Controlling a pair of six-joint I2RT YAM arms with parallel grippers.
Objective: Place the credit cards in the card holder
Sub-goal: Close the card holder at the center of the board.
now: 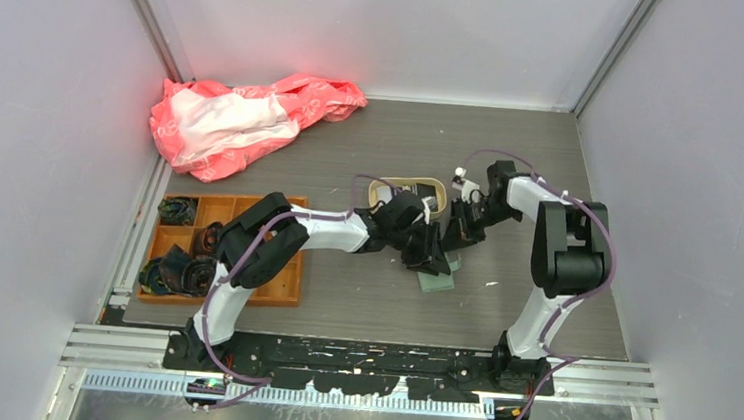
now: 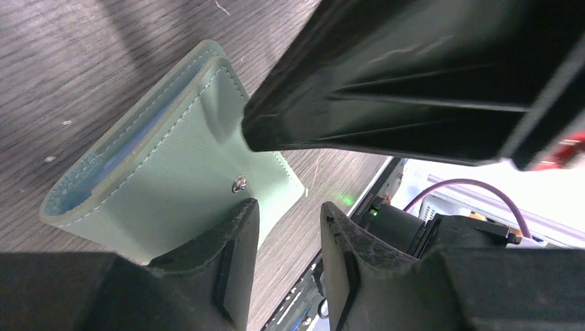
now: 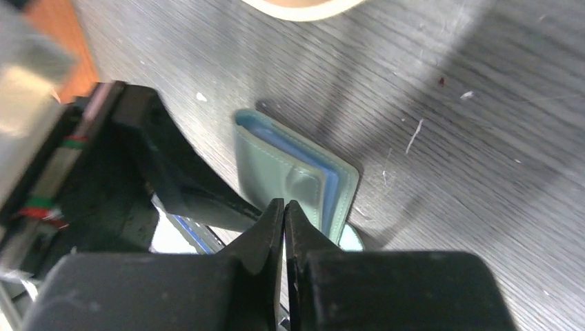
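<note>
The card holder (image 2: pixel 165 165) is a sage-green wallet lying folded on the dark table, with a metal snap on its cover and blue pockets showing at its edges. It also shows in the right wrist view (image 3: pixel 276 165) and the top view (image 1: pixel 439 278). My left gripper (image 2: pixel 290 210) is open and empty, one finger (image 2: pixel 238 234) over the wallet's near corner. My right gripper (image 3: pixel 284 207) is shut, its tips on the wallet's cover; nothing shows between them. Its black fingers (image 2: pixel 386 76) reach in from above in the left wrist view. Credit cards are in view in the beige tray.
A beige round-cornered tray (image 1: pixel 440 186) lies just behind the grippers. An orange compartment tray (image 1: pixel 286 294) with dark items stands at the left. A pink and white bag (image 1: pixel 245 120) lies at the back left. Grey walls close in both sides.
</note>
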